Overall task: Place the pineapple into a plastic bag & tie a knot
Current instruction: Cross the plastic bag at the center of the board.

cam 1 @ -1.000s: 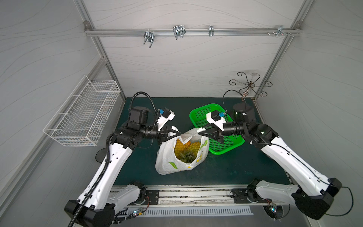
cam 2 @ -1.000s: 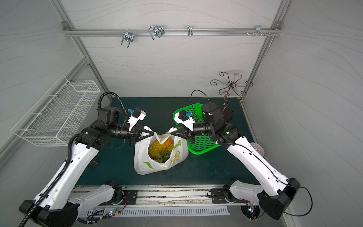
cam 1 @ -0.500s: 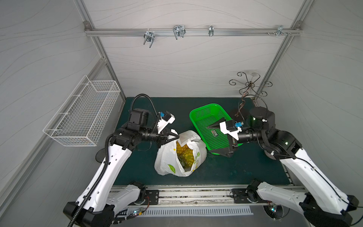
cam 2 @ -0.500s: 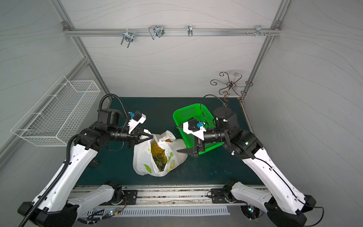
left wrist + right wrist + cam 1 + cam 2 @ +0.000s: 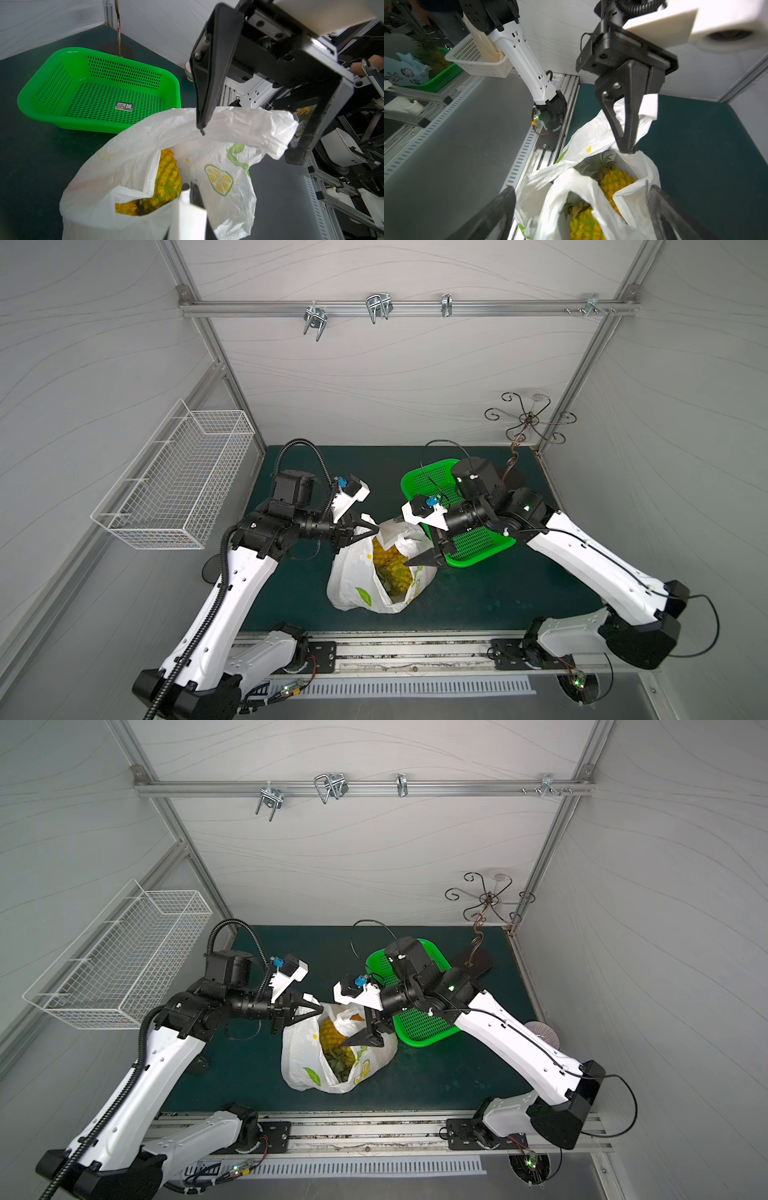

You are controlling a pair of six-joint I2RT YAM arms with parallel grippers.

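Observation:
The plastic bag (image 5: pixel 353 585) stands on the dark green mat with its mouth open in both top views. The yellow pineapple (image 5: pixel 392 568) lies inside it, also seen in the wrist views (image 5: pixel 167 180) (image 5: pixel 614 180). My left gripper (image 5: pixel 360 531) (image 5: pixel 190 187) is shut on the bag's left handle and holds it up. My right gripper (image 5: pixel 409 545) (image 5: pixel 581 188) stands wide open over the bag's right side, and the right handle loop (image 5: pixel 571 187) lies loose between its fingers (image 5: pixel 502 205). No knot is tied yet.
A green perforated tray (image 5: pixel 478 545) (image 5: pixel 99 89) sits behind the right gripper, partly under that arm. A scrolled metal stand (image 5: pixel 528 423) occupies the back right corner. A white wire basket (image 5: pixel 178 485) hangs on the left wall. The arms' rail (image 5: pixel 395 651) runs along the front edge.
My right gripper let go of the bag's right handle, opened wide, drew back to the right, then returned to the bag's mouth. The bag sagged. The left gripper kept its hold.

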